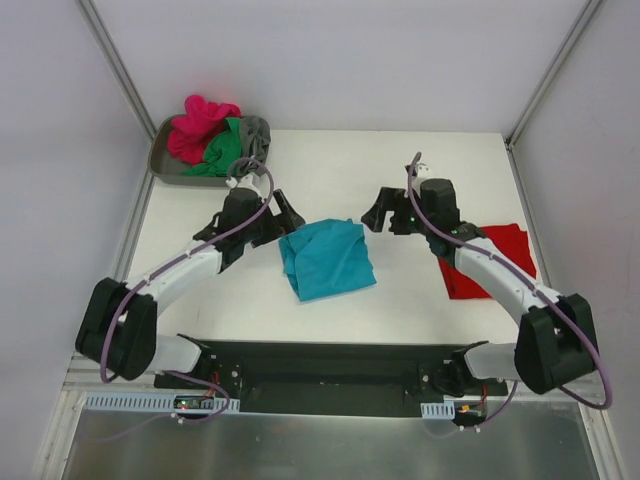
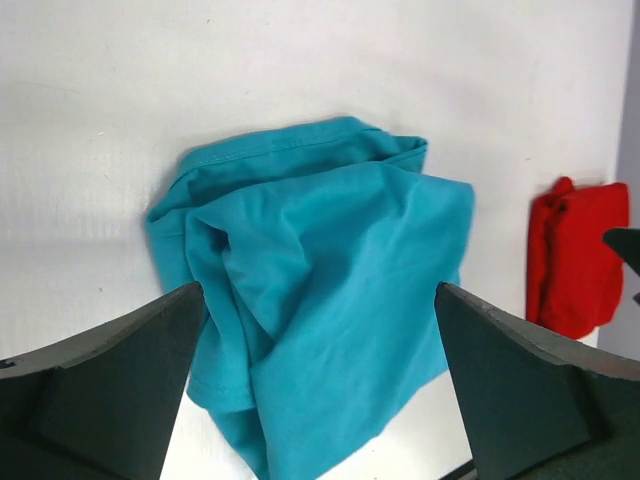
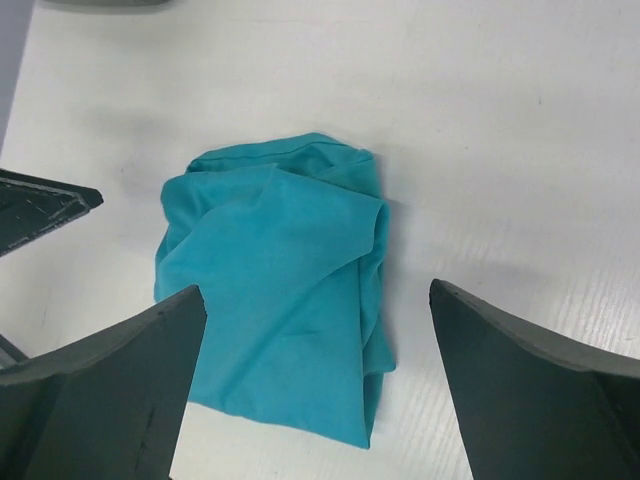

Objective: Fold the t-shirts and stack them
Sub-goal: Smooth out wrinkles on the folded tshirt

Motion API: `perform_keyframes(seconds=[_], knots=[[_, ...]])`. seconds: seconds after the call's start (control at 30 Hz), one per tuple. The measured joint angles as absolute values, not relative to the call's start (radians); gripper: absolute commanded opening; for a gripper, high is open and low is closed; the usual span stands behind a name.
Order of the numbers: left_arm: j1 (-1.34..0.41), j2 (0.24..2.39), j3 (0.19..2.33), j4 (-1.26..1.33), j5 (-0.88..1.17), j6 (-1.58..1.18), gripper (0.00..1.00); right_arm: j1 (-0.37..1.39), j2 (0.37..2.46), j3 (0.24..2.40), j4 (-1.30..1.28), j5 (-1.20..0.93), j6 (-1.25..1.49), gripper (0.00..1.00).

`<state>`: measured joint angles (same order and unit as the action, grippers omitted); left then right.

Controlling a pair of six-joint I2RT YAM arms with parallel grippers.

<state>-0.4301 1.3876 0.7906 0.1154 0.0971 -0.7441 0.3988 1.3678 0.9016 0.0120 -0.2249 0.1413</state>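
Showing only overhead: pink shirt (image 1: 197,125)

No legible text, labels, brands, numbers or signs in any view.

Centre shirt (image 1: 327,260), side shirt (image 1: 510,242) to its right, tray (image 1: 158,158) far-left

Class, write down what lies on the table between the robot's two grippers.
The teal t-shirt, loosely folded, lies between the left gripper and the right gripper; the top external view shows it best.
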Motion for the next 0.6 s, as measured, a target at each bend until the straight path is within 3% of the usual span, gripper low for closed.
perform_keyframes(seconds=[0.13,0.5,0.6], knots=[[-0.430,1.299,0.747,0.115,0.107,-0.733,0.99,0.394,1.317,0.852,0.031,-0.274,0.144,0.96],[-0.430,1.472,0.680,0.114,0.286,-0.630,0.99,0.405,1.721,0.949,-0.041,-0.456,0.147,0.99],[-0.430,1.515,0.687,0.134,0.298,-0.632,0.95,0.416,1.764,0.996,-0.041,-0.465,0.156,0.93]])
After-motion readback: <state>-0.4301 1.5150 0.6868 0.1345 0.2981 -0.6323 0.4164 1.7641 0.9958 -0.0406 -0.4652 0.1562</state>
